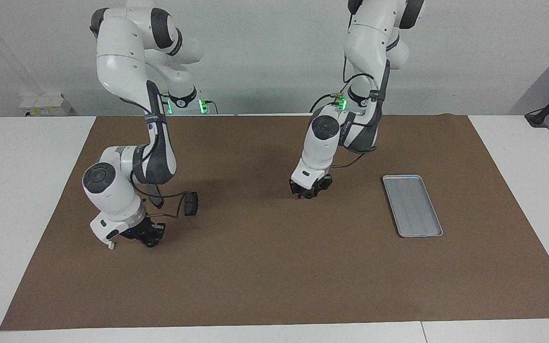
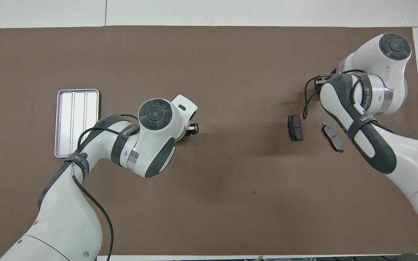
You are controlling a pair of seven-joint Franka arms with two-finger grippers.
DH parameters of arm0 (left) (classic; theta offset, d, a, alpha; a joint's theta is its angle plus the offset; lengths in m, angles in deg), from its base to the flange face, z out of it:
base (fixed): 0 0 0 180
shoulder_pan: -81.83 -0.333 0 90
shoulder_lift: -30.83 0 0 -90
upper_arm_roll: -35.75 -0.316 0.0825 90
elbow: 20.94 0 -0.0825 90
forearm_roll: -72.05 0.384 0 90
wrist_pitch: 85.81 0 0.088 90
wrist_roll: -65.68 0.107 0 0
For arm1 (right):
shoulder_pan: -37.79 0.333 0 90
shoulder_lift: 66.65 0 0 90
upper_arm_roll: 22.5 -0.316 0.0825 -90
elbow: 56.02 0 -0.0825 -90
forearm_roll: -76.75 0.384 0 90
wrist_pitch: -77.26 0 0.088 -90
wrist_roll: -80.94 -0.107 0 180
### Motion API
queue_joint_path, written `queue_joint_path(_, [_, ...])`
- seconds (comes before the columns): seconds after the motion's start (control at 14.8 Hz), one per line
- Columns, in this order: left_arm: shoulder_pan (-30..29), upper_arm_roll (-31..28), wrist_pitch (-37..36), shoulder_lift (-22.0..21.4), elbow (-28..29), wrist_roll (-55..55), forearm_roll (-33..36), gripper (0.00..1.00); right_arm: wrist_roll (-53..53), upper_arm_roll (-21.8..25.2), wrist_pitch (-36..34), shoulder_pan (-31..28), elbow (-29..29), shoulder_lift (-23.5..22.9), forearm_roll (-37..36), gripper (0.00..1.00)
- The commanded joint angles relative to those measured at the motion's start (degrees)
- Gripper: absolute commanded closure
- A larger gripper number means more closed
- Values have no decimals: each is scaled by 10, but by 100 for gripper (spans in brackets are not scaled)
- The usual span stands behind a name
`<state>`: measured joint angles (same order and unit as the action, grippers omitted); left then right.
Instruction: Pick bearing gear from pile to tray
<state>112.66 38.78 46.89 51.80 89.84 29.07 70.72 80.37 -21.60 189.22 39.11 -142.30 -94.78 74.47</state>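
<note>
Below, flat grooved metal tray (image 1: 412, 206) (rounded corners), two dark wedge-like brake pads (image 2: 295, 128).

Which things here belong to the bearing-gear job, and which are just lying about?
Job:
- flat silver-grey metal tray
- left gripper, low over the mat
- right gripper, raised at the pile's end

Lying about:
- two dark grey brake pads
- brown mat

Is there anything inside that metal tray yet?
No. The tray shows only its bare grooved floor in the overhead view; one corner is covered by the left arm. Two brake pads lie at the right arm's end.
</note>
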Motion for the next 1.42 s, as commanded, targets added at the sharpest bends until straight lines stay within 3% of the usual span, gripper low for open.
queue_joint_path(0.0, [9, -8, 14, -8, 17, -7, -6, 46, 0, -8, -62, 6, -1, 58, -15, 100])
queue_joint_path(0.2, [9, -8, 19, -7, 17, -7, -6, 50, -10, -9, -115, 24, -1, 109, -3, 100])
queue_joint_path(0.41, [6, -8, 18, -6, 15, -7, -6, 77, -74, -10, -143, 50, -1, 131, -2, 100])
queue_joint_path(0.61, [2, -8, 1, -7, 10, -7, -6, 85, -80, -10, -146, 54, -1, 132, -2, 100])
queue_joint_path(0.81, [-16, -13, -74, -24, -16, 0, -6, 86, -80, -10, -145, 56, -2, 133, -2, 100])
queue_joint_path(0.95, [-52, -12, -114, -71, 3, 25, -6, 86, -80, -10, -146, 55, -2, 133, -2, 100])
queue_joint_path(1.15, [-117, -12, -171, -110, 28, 140, -6, 86, -93, -13, -147, 56, -3, 134, 2, 100])
queue_joint_path(1.35, [-185, -13, -163, -124, 63, 267, -6, 86, -211, -27, -144, 87, -9, 137, 21, 100])
